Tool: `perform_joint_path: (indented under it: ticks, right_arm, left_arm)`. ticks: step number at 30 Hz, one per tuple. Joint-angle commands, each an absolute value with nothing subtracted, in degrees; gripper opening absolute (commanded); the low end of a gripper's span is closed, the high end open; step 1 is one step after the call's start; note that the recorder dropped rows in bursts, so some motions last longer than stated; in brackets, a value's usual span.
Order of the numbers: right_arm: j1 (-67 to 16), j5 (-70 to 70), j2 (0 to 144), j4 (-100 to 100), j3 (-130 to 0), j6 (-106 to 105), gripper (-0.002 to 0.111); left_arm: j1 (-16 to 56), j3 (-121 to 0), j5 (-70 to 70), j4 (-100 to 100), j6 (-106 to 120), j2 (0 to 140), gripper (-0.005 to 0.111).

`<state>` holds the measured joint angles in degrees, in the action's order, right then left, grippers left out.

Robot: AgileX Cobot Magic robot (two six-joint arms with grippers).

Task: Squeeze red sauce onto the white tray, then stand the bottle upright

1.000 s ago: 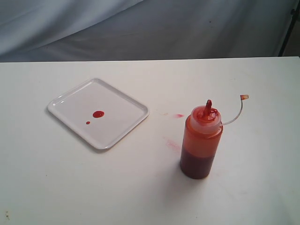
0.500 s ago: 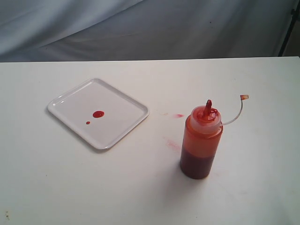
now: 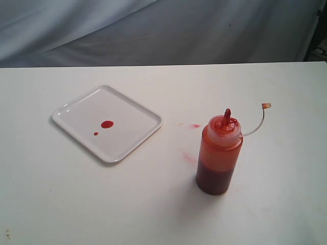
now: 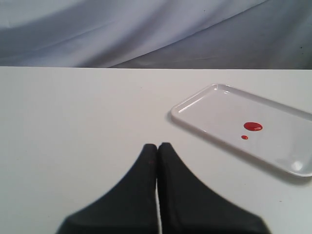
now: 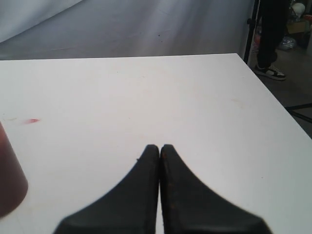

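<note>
The white tray (image 3: pixel 130 137) lies flat on the table's left half, and it shows too in the left wrist view as the white tray (image 4: pixel 214 109). On it sits the red sauce (image 3: pixel 107 124), a round blob with a tiny dot beside it, the same red sauce (image 4: pixel 252 126) seen from the left wrist. The bottle (image 3: pixel 218 155) stands upright right of centre, nozzle up, cap dangling on its tether; only its dark base (image 5: pixel 9 187) shows in the right wrist view. Neither arm appears in the exterior view. My left gripper (image 4: pixel 158 145) and right gripper (image 5: pixel 159 146) are both shut on nothing, apart from every object.
Faint pinkish-red smears (image 3: pixel 194 125) mark the table between tray and bottle. A grey cloth backdrop (image 3: pixel 163 30) hangs behind the table. The table's right edge (image 5: pixel 273 102) drops off toward a dark stand and a floor area.
</note>
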<state>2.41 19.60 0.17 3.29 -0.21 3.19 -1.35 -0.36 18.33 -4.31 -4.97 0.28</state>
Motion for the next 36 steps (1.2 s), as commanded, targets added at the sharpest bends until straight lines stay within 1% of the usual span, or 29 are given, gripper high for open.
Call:
perform_joint_path:
  ticks: [1,36]
  right_arm:
    - [3.4,19.6,0.0,3.0,0.0,3.1,0.0]
    - [2.4,19.6,0.0,2.9,0.0,3.1,0.0]
  left_arm:
    - [-1.1,0.0,18.0,-4.0,-5.1,0.0,0.0]
    - [-1.1,0.0,18.0,-4.0,-5.1,0.0,0.0]
